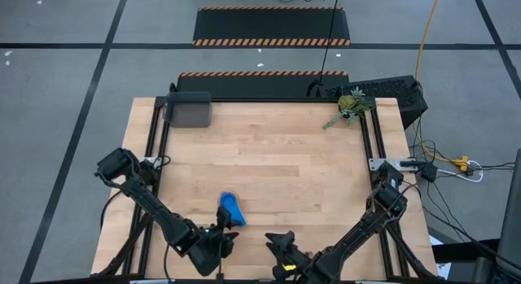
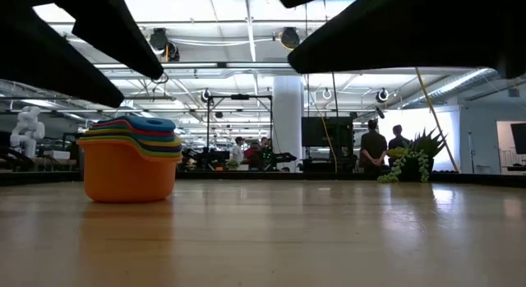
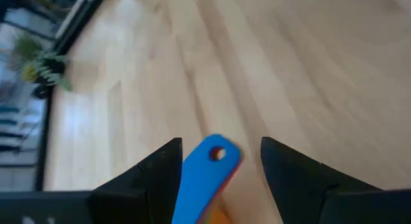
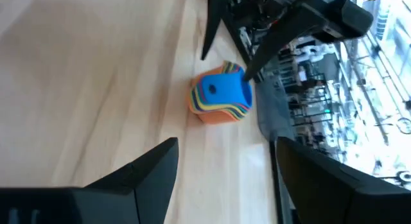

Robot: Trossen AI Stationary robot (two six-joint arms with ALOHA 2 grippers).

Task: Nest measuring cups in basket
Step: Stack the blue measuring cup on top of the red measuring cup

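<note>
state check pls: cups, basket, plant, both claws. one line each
measuring cups: nested in one upright stack on the table, orange outermost, blue on top, not in the basket
basket: at the table's far left corner, apart from the stack, contents unclear
plant sprig: lying at the far right corner
left claw: open, hovering above the stack's blue handle, not gripping
right claw: open, empty, short of the stack

Colours on the table
Measuring cups [image 2: 131, 159] stacked orange below, blue on top (rainbow rims between); basket [image 1: 188, 111] dark grey.
</note>
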